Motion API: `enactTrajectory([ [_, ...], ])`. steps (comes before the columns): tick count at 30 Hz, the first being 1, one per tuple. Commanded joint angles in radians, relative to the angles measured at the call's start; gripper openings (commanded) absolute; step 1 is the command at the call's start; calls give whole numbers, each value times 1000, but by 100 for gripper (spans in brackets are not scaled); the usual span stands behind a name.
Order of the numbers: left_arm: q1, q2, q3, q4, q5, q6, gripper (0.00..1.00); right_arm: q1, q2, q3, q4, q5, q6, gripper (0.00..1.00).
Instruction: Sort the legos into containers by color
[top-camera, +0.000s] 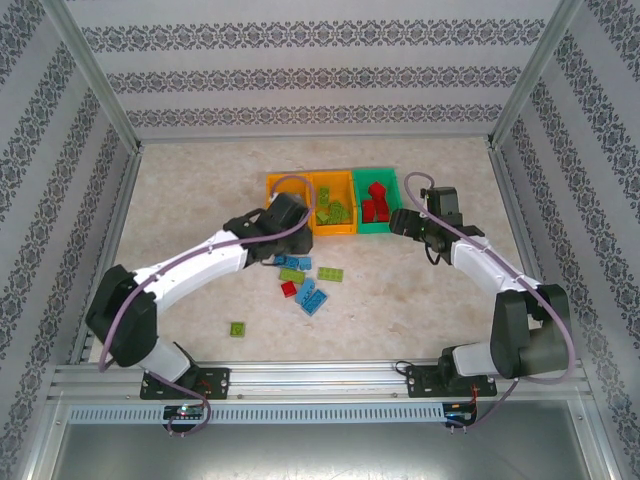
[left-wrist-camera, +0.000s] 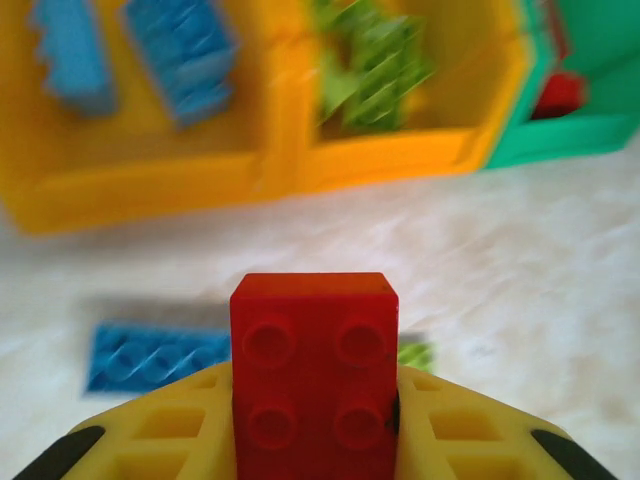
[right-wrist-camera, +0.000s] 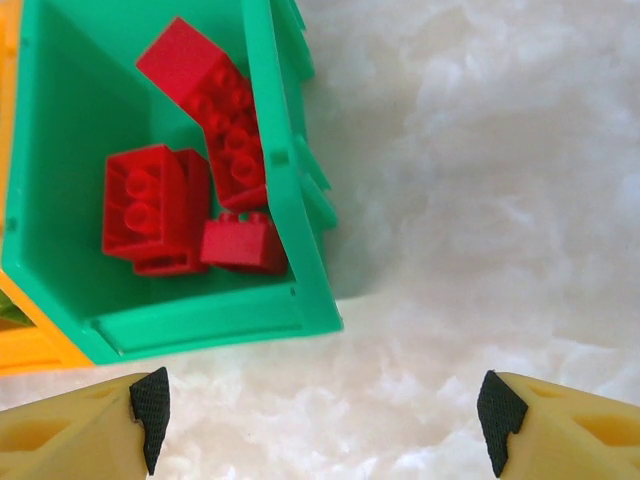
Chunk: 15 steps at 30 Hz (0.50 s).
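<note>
On the pale marbled counter (top-camera: 420, 300), closest to the arm bases, a single lime green studded plastic brick (top-camera: 237, 329) lies on its own. Farther in is a loose cluster of bricks: a blue flat brick (top-camera: 313, 298), a small red brick (top-camera: 289, 289) just beside it, a lime green brick (top-camera: 292, 275), another blue brick (top-camera: 299, 263) and a lime green flat brick (top-camera: 331, 274).

Above that cluster, the left arm's yellow fingers (left-wrist-camera: 170, 430) are clenched on a red four-stud plastic brick (left-wrist-camera: 313, 375). It sits upright between them, its studs facing the wrist camera. In that view a blue flat brick (left-wrist-camera: 155, 357) lies on the counter beyond the held one.

Beyond it stand the three joined open-topped plastic bins. The left orange bin (left-wrist-camera: 140, 185) holds blue bricks (left-wrist-camera: 180, 55). The middle orange bin (top-camera: 334, 228) holds lime green bricks (top-camera: 335, 210). The green bin (top-camera: 377, 228), at the right end, holds red bricks (top-camera: 375, 200).

The right arm's yellow fingers (right-wrist-camera: 80, 430) are released and spread wide, with nothing between them. They hover over bare counter just off the green bin's near right corner. In that wrist view, several red bricks lie piled against the bin's right wall.
</note>
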Motion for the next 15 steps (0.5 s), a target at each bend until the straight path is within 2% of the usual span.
enactTrajectory([
  [1, -12, 124, 138, 66, 111, 102, 28, -12, -36, -53, 47, 16, 21, 83],
  [9, 1, 512, 595, 77, 319, 140, 28, -33, -86, -158, 107, -23, 65, 83],
  [15, 9, 743, 930, 3, 375, 129, 28, -39, -115, -195, 120, -38, 75, 83],
])
